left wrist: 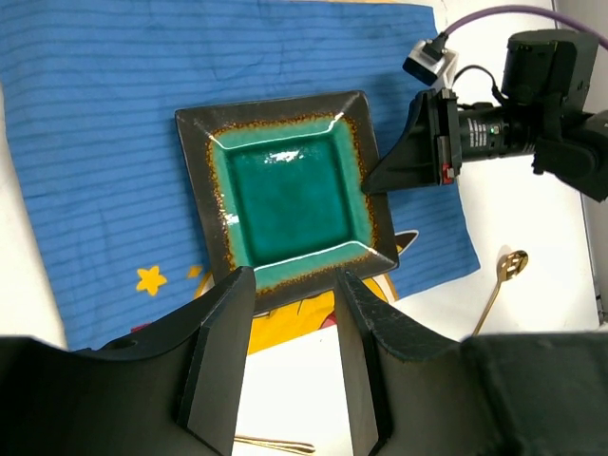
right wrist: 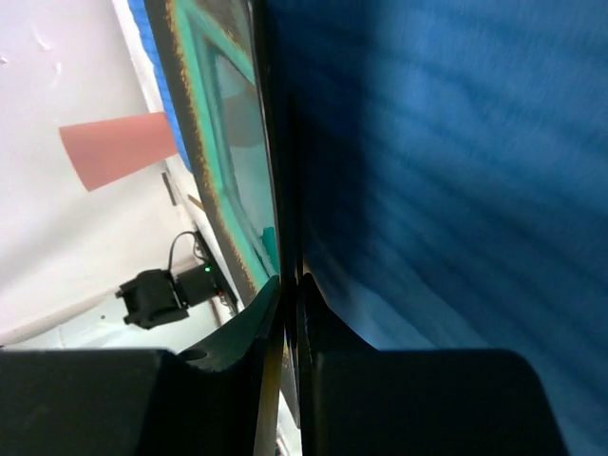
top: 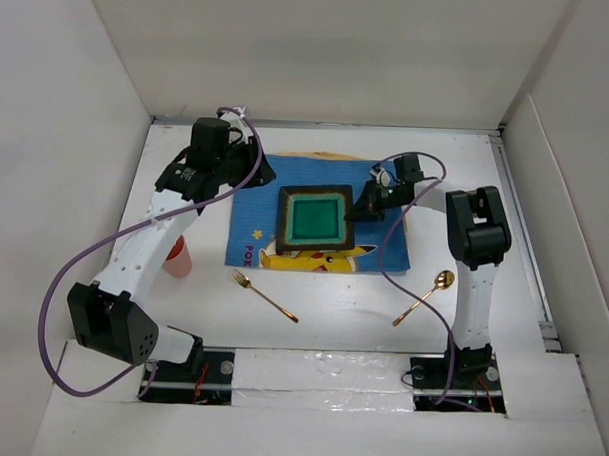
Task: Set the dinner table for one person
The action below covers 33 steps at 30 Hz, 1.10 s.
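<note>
The white dinner table carries a blue cartoon placemat. A square teal plate with a dark rim lies on the mat. My right gripper is shut on the plate's right rim; the right wrist view shows its jaws pinching the rim edge-on. My left gripper hovers over the mat's far left part, open and empty. In the left wrist view its gripper frames the plate's near edge from above, apart from it, and the right gripper holds the rim.
A gold fork and a gold spoon lie on the table in front of the mat. A pink cup stands at the left beside my left arm. White walls enclose the table.
</note>
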### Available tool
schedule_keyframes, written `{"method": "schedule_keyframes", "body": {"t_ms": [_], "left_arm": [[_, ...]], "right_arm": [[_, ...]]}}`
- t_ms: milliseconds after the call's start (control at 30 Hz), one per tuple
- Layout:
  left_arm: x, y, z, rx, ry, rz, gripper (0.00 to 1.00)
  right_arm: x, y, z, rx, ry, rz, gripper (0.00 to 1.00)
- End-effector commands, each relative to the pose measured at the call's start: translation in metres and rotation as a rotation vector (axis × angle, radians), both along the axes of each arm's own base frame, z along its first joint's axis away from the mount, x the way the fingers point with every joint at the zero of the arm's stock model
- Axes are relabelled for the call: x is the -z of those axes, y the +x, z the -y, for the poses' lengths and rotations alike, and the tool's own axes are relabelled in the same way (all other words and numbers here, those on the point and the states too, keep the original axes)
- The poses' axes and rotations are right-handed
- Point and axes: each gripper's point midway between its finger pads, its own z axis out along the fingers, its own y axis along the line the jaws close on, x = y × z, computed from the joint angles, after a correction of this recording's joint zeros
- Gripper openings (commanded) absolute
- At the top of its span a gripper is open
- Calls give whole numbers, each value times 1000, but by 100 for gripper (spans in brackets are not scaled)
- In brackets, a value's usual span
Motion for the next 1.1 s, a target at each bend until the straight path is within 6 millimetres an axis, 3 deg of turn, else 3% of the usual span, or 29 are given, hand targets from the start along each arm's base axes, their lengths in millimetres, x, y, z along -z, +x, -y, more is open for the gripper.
{"method": "schedule_keyframes", "body": {"t_ms": [0, 33, 233, 333, 433, 467, 500, 533, 567, 600, 667, 733, 767, 800, 833, 867, 900, 933, 967, 1000, 1067], "left_arm": [[-21, -4, -2, -4, -29, 64, 36], [-21, -4, -3, -6, -27, 64, 36], [-24, -6, -7, -25, -19, 74, 36], [-40, -4, -9, -35, -18, 104, 36], [-67, -1, -11, -48, -27, 158, 31], [-95, -1, -13, -64, -45, 208, 16], [-95, -1, -13, -64, -45, 209, 16], [-113, -3, -15, -76, -61, 245, 2], [-121, -4, -18, -93, -68, 263, 0], [-131, -7, -19, -112, -91, 277, 0], [-154, -17, -26, -145, -128, 329, 0], [-180, -33, -33, -183, -193, 382, 0], [-188, -37, -40, -217, -209, 400, 0], [-195, -45, -44, -236, -231, 415, 0], [-211, -61, -49, -253, -281, 445, 6], [-219, -70, -53, -266, -305, 466, 9], [-226, -78, -57, -275, -325, 481, 12], [-238, -95, -63, -285, -364, 506, 17], [-243, -102, -68, -305, -376, 520, 19], [-243, -109, -72, -319, -380, 514, 21], [-254, -131, -80, -323, -404, 545, 27]], "right_arm": [[-28, 10, 1, -48, 6, 76, 4], [-26, 8, 3, -48, -16, 75, 12], [-25, 10, 17, 3, -146, 104, 40], [-35, 14, 27, 38, -254, 151, 51], [-55, 23, 38, 85, -361, 222, 56], [-85, 36, 50, 161, -426, 305, 53], [-85, 36, 51, 162, -427, 306, 53], [-96, 39, 49, 186, -464, 352, 45], [-120, 39, 46, 208, -457, 408, 35], [-140, 43, 41, 234, -439, 447, 15], [-165, 36, 12, 208, -389, 505, 0], [-196, 33, -22, 194, -309, 577, 0], [-204, 17, -56, 136, -270, 601, 0], [-204, 13, -78, 114, -244, 604, 0], [-221, 10, -98, 97, -210, 639, 0], [-226, -10, -134, 32, -173, 656, 0], [-229, -17, -151, 14, -159, 661, 0], [-214, -17, -171, -5, -174, 648, 0], [-230, -20, -189, -15, -137, 678, 0], [-231, -38, -216, -57, -106, 680, 0], [-226, -42, -252, -86, -78, 682, 0]]}}
